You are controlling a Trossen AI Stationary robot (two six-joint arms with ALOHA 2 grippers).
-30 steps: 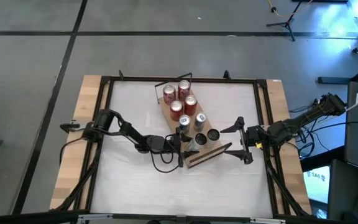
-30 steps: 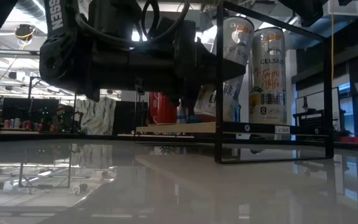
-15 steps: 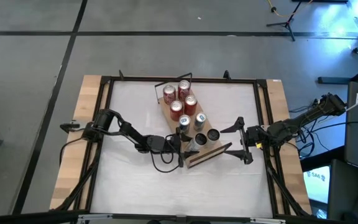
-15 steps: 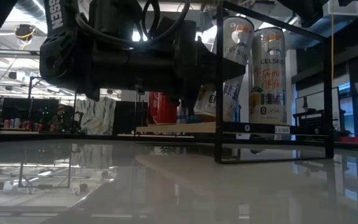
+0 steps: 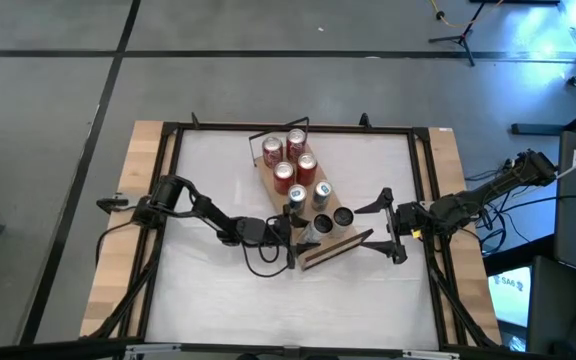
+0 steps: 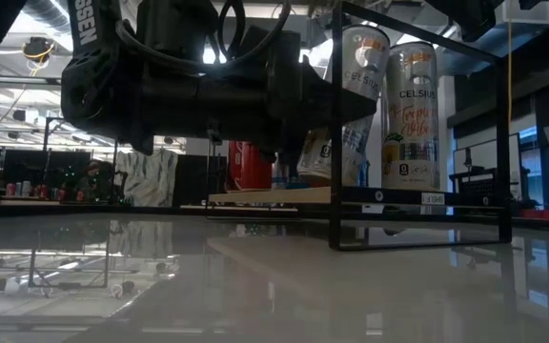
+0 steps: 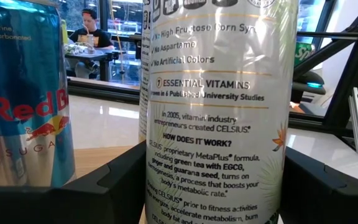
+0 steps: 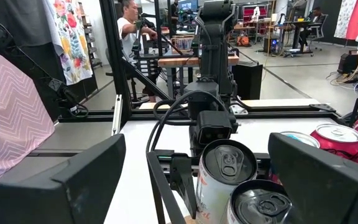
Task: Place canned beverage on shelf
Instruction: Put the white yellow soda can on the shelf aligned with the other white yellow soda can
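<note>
High view: left gripper point(image 5: 298, 236) at the shelf's point(image 5: 333, 247) near end, fingers either side of a white can point(image 7: 219, 112), contact unclear. Can leans tilted on the shelf. Right gripper point(image 5: 386, 224) spread wide, just beside the shelf.

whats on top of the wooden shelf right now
The shelf carries four red cans at its far end and several slim cans nearer the left end effector, which flanks a white Celsius can. The arm covers the board beneath.

celsius can point(image 7: 219, 112) cut off top and bottom, red bull can point(image 7: 20, 99) cropped at edge, distant seated person point(image 7: 91, 37) blurred
</note>
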